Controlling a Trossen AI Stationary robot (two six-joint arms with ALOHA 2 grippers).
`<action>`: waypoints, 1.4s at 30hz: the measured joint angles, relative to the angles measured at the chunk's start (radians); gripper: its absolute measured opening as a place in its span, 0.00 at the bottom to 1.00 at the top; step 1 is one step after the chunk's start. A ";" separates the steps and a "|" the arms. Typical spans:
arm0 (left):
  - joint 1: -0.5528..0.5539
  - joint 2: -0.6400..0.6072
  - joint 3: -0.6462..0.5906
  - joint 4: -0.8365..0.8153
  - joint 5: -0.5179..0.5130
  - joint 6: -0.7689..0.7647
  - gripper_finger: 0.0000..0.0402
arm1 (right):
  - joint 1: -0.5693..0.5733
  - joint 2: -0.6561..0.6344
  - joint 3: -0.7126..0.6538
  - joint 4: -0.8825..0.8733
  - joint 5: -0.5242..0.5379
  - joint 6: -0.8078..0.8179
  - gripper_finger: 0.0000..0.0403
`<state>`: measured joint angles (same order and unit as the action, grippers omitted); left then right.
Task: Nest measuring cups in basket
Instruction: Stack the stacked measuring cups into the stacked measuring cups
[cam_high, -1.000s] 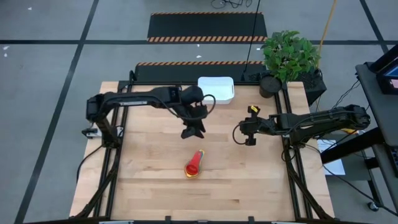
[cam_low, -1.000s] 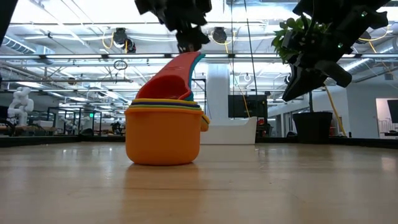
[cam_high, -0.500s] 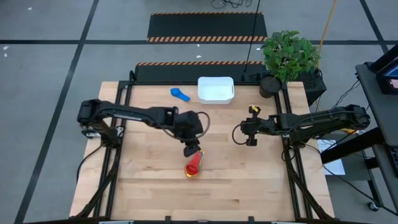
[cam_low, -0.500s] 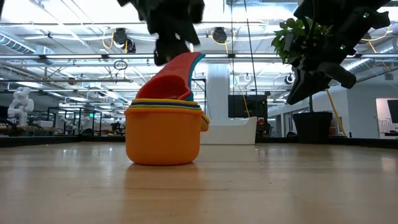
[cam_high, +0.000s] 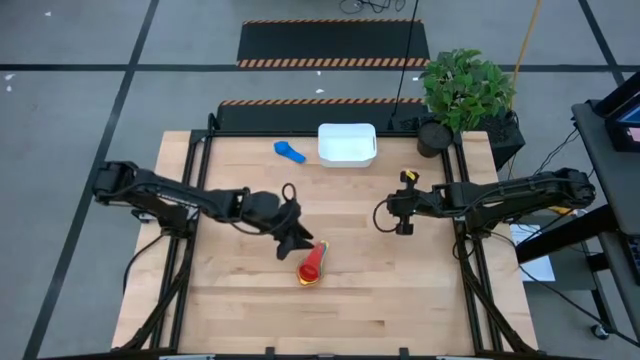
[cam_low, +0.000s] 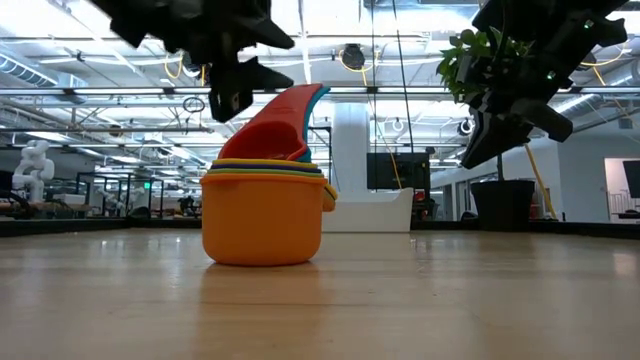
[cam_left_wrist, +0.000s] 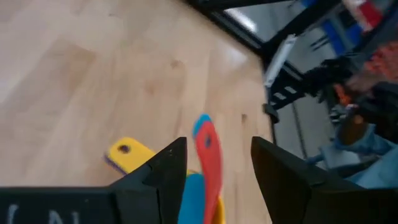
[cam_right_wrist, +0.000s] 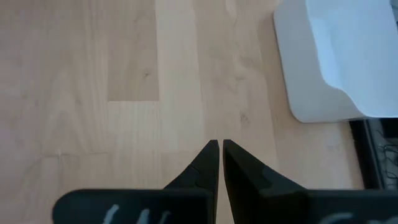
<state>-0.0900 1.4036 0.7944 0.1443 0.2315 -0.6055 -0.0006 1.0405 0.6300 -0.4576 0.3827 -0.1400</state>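
Observation:
A nested stack of measuring cups stands on its base on the table: an orange cup outermost, with red and light blue handles slanting up from it. My left gripper hovers open just above and to the left of the stack; in the left wrist view my left gripper has the red handle showing between its fingers, untouched. A dark blue cup lies beside the white basket at the far edge. My right gripper hangs shut over the table's right half.
A potted plant stands at the far right corner, beyond the basket. Bare wood stretches along the near edge and between the stack and my right gripper. A yellow handle juts from the stack's side.
My left gripper has come from the middle of the table toward the near edge and down to the stack, then drawn a little toward the left edge while rolling and tipping nearer level. With the arm moved away, the dark blue cup beside the basket shows.

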 joint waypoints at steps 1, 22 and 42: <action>-0.005 0.000 -0.030 0.052 0.002 -0.004 0.46 | 0.000 0.000 0.000 0.001 -0.012 0.001 0.03; -0.066 0.151 -0.152 0.473 -0.025 -0.054 0.69 | 0.000 0.000 0.000 0.027 -0.046 -0.006 0.03; -0.063 0.166 -0.152 0.511 -0.066 -0.016 0.18 | 0.000 0.000 0.000 0.027 -0.044 -0.012 0.03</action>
<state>-0.1530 1.5696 0.6422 0.6556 0.1654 -0.6212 -0.0002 1.0405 0.6300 -0.4301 0.3386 -0.1517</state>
